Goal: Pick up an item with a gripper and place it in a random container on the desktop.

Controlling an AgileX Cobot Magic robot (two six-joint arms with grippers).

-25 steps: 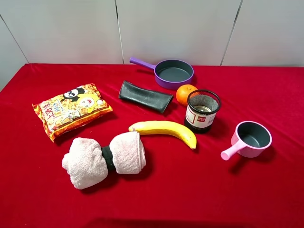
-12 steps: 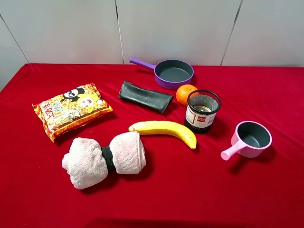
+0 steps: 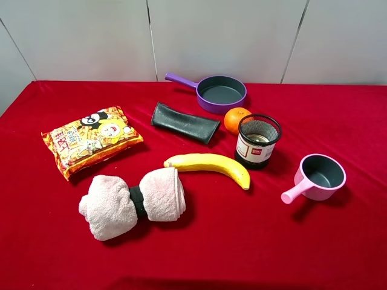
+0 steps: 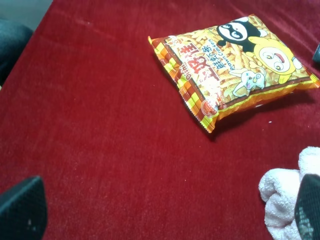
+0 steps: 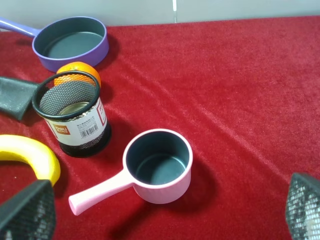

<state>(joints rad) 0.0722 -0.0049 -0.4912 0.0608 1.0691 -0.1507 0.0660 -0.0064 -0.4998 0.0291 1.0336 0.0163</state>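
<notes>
The black wire-mesh container [image 3: 258, 142] stands upright at centre right of the red table, beside the orange. A silvery round tin can [image 3: 259, 138] lies at its bottom, also seen through the mesh [image 5: 69, 107] in the right wrist view. Neither arm appears in the exterior high view. My left gripper [image 4: 165, 212] is open above bare red cloth, its fingertips [image 4: 22, 210] far apart, with the snack bag beyond it. My right gripper [image 5: 165, 210] is open too, hovering short of the pink saucepan, its fingertips [image 5: 27, 210] spread wide with nothing between them.
A purple pan [image 3: 220, 92] sits at the back, an orange [image 3: 236, 119] beside the container, and a pink saucepan [image 3: 320, 176] at the right. A banana [image 3: 211, 165], a dark pouch [image 3: 184, 122], a snack bag [image 3: 91, 140] and a rolled towel [image 3: 133, 201] lie centre and left.
</notes>
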